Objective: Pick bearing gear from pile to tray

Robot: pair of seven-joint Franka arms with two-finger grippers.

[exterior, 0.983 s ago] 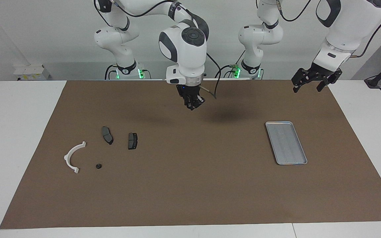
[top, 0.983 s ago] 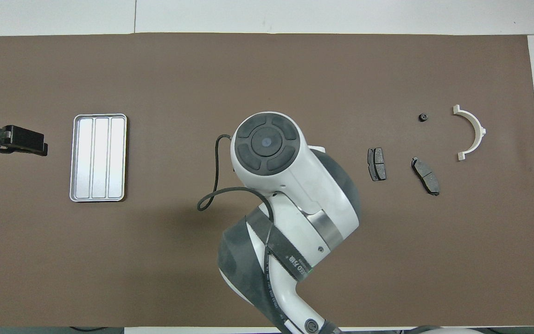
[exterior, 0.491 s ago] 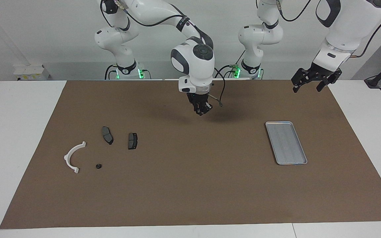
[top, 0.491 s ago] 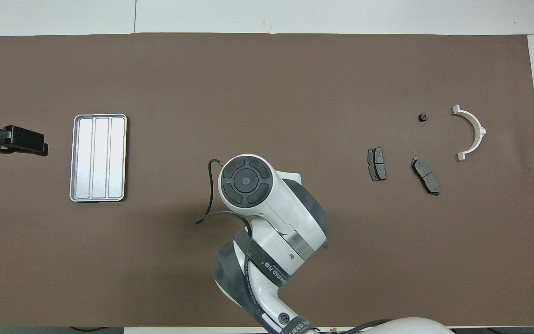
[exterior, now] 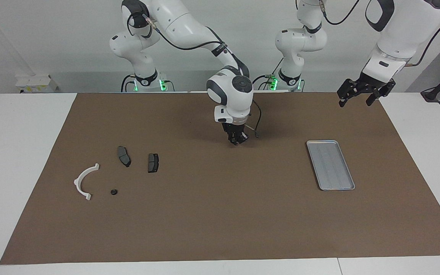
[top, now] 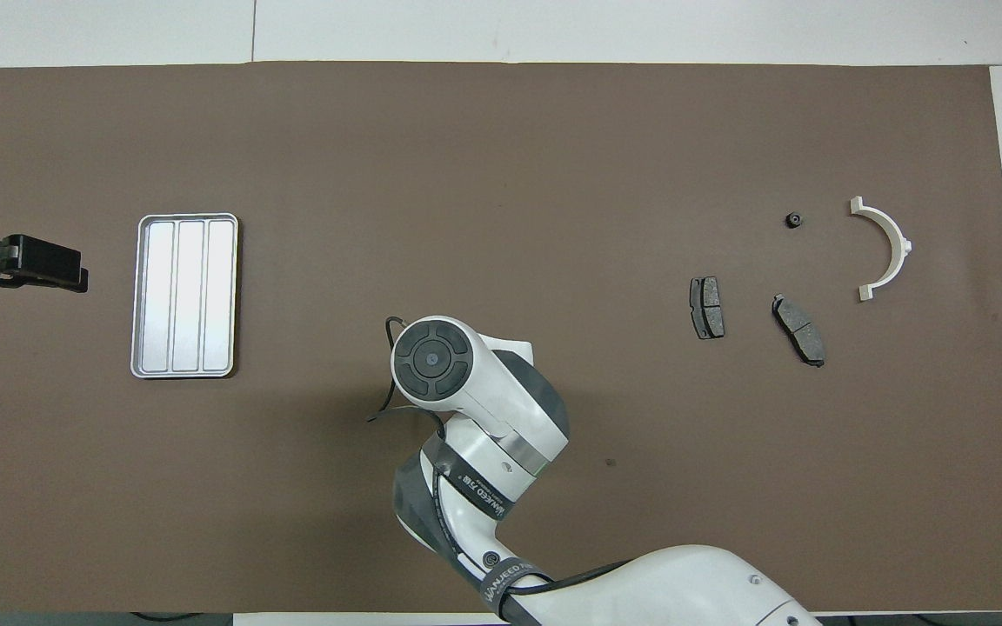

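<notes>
One tray (exterior: 330,165), two brake pads (exterior: 123,156), one white arc (exterior: 84,181), one black piece (exterior: 114,191); left end effector (exterior: 359,97) spread apart, right end effector (exterior: 237,140) nearly together, I cannot tell on what

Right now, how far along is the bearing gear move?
Done: nothing shows in the flat light-grey metal tray. In hand: the right gripper, shut, hangs low over the brown mat between pile and tray; whether it carries a part is hidden. Left: one small black round piece lies by the white half-ring arc. The left gripper waits open.
</notes>
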